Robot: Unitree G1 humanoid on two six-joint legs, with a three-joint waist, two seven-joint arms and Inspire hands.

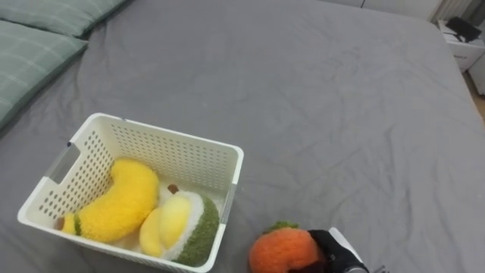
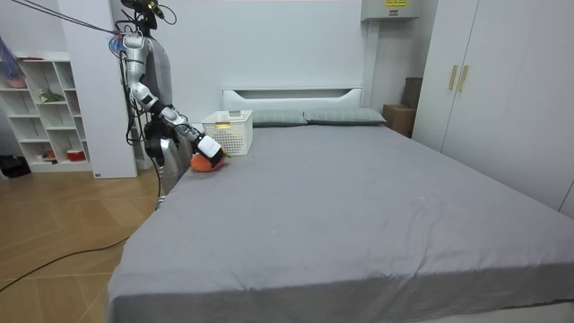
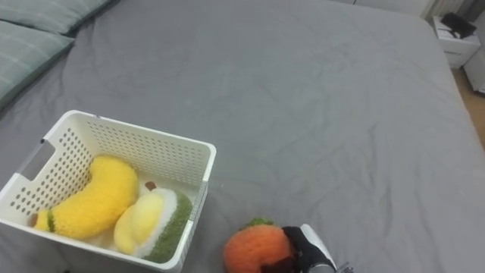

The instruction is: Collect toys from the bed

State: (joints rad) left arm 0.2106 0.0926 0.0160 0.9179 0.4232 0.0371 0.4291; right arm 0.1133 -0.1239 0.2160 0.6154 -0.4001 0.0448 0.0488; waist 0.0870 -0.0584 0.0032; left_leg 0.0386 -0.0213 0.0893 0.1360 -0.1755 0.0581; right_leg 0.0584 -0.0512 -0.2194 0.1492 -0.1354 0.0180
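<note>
The right hand [image 1: 338, 253] comes in from the near right with its dark fingers curled round the right side of the orange plush toy [image 1: 282, 251], still closing, so it does not yet have hold of it. The toy sits at the near edge of the bed, a little to the right of the white basket [image 1: 182, 158] and apart from it. Its green leafy tuft [image 1: 280, 225] points to the far side.

The toy looks light, soft and fuzzy. It should squash under the fingers, not slip, and a drop would likely do it no harm. The round body is the sensible place to hold it; the tuft looks too small and floppy to trust.

The basket stands to the near left and holds a plush banana [image 1: 121, 201] and a yellow-and-green plush fruit [image 1: 182, 227], with some room left on its right side.

The grey bedsheet [image 1: 303, 98] is smooth, with faint creases. Green pillows [image 1: 30, 53] lie at the far left and a white nightstand [image 1: 462, 42] stands at the far right.

In the room view the robot stands on the wooden floor [image 2: 63, 224] beside the bed, with white shelves [image 2: 40, 112] behind it and a pale wardrobe [image 2: 502, 90] on the opposite side.
</note>
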